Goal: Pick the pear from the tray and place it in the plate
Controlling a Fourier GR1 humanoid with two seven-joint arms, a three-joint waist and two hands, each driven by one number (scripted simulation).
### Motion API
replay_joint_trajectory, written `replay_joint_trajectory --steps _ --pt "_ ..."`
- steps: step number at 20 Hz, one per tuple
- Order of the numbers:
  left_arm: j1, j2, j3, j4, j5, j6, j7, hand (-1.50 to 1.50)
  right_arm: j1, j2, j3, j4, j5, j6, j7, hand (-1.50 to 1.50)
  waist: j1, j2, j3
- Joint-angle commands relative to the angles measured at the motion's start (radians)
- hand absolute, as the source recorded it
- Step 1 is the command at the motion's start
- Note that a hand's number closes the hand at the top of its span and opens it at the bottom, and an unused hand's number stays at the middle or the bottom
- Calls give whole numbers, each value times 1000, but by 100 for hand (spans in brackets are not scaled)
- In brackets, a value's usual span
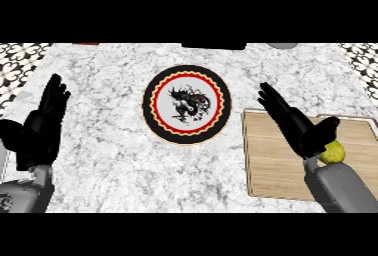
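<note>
Two hands, both released: left hand (40, 130) resting at the view's left edge, fingers up; right hand (295, 125) hanging over the wooden tray (273, 165), fingers straight, holding nothing. One yellow-green pear (336, 151) is lying on the tray, partly hidden by my right wrist. One dragon-pattern plate (148, 105) is sitting just left of the tray. I am judging that the palm needs drawing back over the pear before curling.
</note>
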Motion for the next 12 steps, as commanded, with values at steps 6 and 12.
replay_joint_trajectory --steps 6,12 --pt "-115 73 -16 -64 27 -160 -58 0 -237 32 -314 39 -247 16 -77 150 -18 56 40" --pt "-92 79 17 -29 105 -237 -73 0 -105 21 -202 141 88 -361 85 -150 -36 50 37"
